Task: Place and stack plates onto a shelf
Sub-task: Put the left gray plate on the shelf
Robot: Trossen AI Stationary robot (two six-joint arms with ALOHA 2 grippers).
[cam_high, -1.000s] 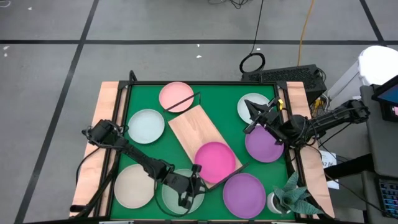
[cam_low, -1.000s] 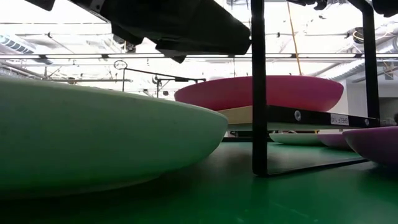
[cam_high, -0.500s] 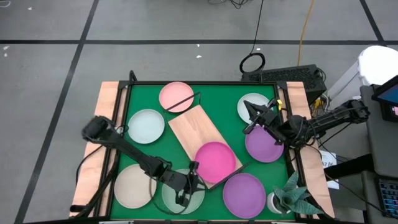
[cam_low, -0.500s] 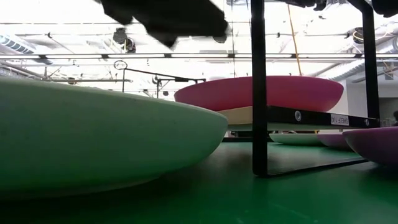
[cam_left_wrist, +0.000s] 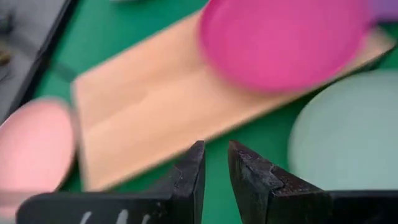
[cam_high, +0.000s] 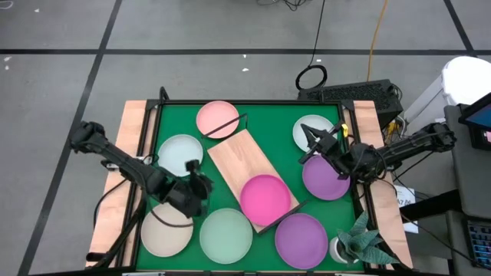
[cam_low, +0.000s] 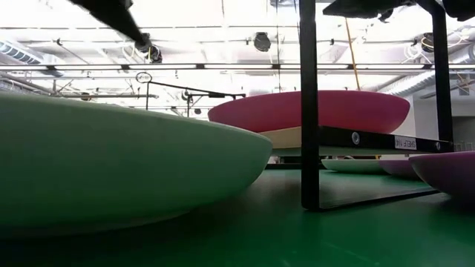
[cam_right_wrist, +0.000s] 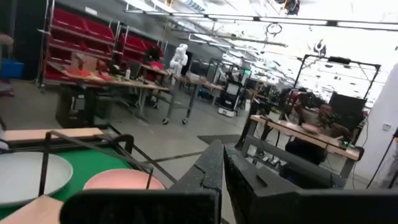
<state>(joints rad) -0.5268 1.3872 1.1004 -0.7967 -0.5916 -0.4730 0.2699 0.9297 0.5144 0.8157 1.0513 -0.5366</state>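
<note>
The shelf [cam_high: 234, 161] is a light wood board with black wire ends, lying slantwise at mid-table. A magenta plate [cam_high: 265, 195] rests on its near end, also seen in the low view [cam_low: 349, 110]. A mint green plate [cam_high: 225, 234] sits flat on the mat near the near edge. My left gripper [cam_high: 198, 188] hovers left of the shelf, between the pale blue plate [cam_high: 179, 153] and the beige plate [cam_high: 164, 230]; its fingers [cam_left_wrist: 216, 168] stand a narrow gap apart and hold nothing. My right gripper [cam_high: 308, 144] waits, shut [cam_right_wrist: 222, 163], above a pale plate [cam_high: 313, 129] at far right.
A salmon pink plate [cam_high: 217, 119] lies at the far edge beside the shelf's far end. Two purple plates [cam_high: 326, 178] [cam_high: 301, 239] lie on the right side. A potted plant [cam_high: 360, 245] stands at the near right corner. Bare board shows on the shelf's far half.
My left gripper has risen from over the mint green plate and drawn back toward the table's left and far side, ending beside the pale blue plate. My left arm still shows at the top left of the low view. The mint green plate lies where it was.
</note>
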